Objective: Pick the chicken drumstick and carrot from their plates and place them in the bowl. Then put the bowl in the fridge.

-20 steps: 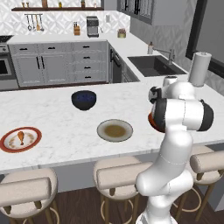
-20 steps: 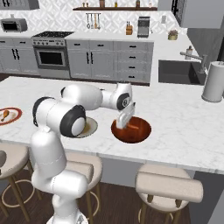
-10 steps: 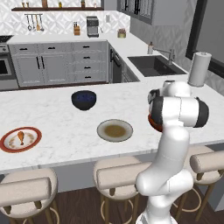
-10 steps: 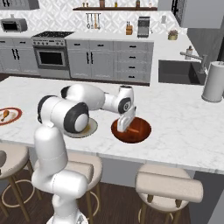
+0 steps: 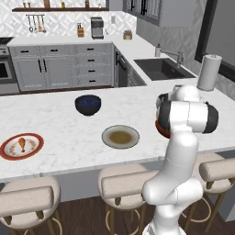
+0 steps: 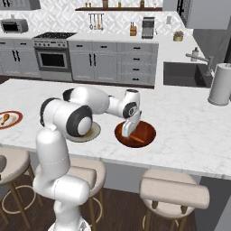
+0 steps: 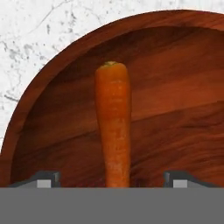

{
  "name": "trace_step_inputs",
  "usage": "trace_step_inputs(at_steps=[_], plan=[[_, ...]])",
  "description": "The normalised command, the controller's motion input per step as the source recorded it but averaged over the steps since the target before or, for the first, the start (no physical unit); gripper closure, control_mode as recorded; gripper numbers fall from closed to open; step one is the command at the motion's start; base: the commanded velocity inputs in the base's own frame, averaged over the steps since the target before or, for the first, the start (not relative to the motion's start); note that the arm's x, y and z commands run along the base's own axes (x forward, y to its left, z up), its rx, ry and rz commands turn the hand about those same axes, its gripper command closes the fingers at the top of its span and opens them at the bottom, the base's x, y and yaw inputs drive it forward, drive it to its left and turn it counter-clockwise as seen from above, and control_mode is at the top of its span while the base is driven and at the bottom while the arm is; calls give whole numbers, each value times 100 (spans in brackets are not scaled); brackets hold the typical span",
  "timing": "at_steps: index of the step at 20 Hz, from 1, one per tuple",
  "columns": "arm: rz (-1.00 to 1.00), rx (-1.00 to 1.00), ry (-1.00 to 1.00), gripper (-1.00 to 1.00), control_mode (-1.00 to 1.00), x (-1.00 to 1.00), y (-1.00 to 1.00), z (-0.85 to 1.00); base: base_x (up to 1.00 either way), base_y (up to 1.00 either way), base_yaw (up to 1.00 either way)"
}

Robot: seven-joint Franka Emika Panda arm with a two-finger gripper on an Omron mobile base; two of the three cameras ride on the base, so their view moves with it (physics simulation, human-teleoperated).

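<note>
The end effector hangs released just over the wooden plate, its fingertips spread wide apart. Between them, untouched, the carrot lies on the plate's dark inside. Far off along the desk, the chicken drumstick rests on the red-rimmed plate.

— Bright or dim?
— Bright, even, soft all over; faint shadows under stools and desk edge.
— Sharp?
— Slightly soft, rendered; no glare. Close up, plate grain smeared, carrot mildly blurred.
</note>
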Motion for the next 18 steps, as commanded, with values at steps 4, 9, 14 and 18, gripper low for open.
trace_step_inputs(at_steps=[4, 9, 14, 18], plan=[[0, 0, -13, -100, -100, -24, 11, 91, 0, 0, 0], [-9, 0, -5, -100, -100, -88, 68, 57, 0, 0, 0], [-29, 0, -7, -100, -100, -97, 96, 0, 0, 0, 0], [-25, 0, -16, -100, -100, -69, 96, 48, 0, 0, 0]])
